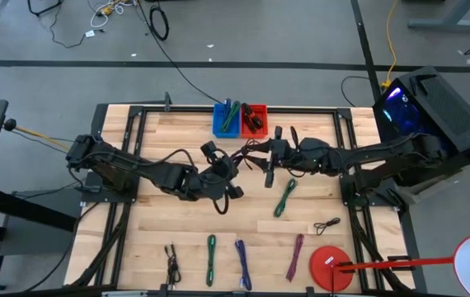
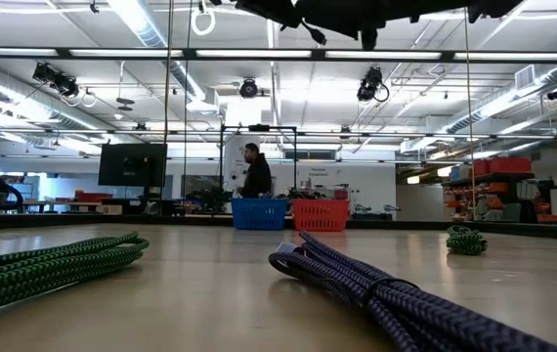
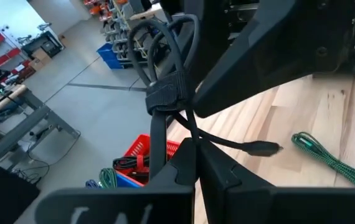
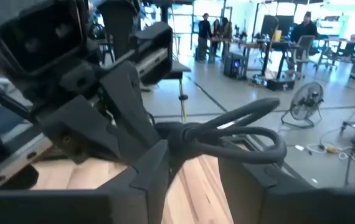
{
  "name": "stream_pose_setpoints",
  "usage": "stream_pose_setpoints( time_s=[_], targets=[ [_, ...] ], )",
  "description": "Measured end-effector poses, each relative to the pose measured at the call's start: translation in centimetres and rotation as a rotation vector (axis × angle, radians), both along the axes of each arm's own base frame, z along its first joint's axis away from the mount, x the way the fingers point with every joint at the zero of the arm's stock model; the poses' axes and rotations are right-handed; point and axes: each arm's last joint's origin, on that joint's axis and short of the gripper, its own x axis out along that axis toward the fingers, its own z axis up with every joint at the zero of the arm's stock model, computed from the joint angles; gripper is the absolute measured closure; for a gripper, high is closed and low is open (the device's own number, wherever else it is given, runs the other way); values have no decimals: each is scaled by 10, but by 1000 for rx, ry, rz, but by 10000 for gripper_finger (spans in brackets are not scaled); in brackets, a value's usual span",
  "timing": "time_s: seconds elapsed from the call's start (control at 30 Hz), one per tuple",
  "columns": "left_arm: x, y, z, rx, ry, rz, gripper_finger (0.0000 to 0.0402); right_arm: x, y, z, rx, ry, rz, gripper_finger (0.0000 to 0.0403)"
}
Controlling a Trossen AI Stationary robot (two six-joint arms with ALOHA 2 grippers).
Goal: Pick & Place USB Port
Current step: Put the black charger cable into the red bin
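Mid-carry imo: had left gripper, not yet right [image 4: 184, 155], clamped on black USB cable [image 3: 165, 93], held above table [image 1: 152, 231] near bins [image 1: 240, 118]. Next: right takes it, drops it in bin.

Two robot arms work above a table holding two bins, one blue [image 1: 226, 120] and one red [image 1: 255, 118], six bundled cables lying loose, and one red disc [image 1: 331, 266].

The black USB cable [image 3: 168, 93], looped and strapped, hangs lifted above the table, seemingly held by the left gripper only.
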Motion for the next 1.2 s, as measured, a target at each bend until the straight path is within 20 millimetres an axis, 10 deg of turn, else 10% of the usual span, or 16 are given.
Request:
stream_pose_setpoints(
  time_s=[0.4, 0.63, 1.2],
  targets=[
    [0, 0, 0, -1, 3, 1, 396, 5, -7, 5, 1, -100, 2, 270],
    [0, 1, -1, -4, 6, 1, 397, 6, -7, 3, -44, -77, 0, 387],
    [-2, 0, -5, 5, 70, -26, 314, 4, -37, -8, -49, 35, -123, 401]
  ],
)
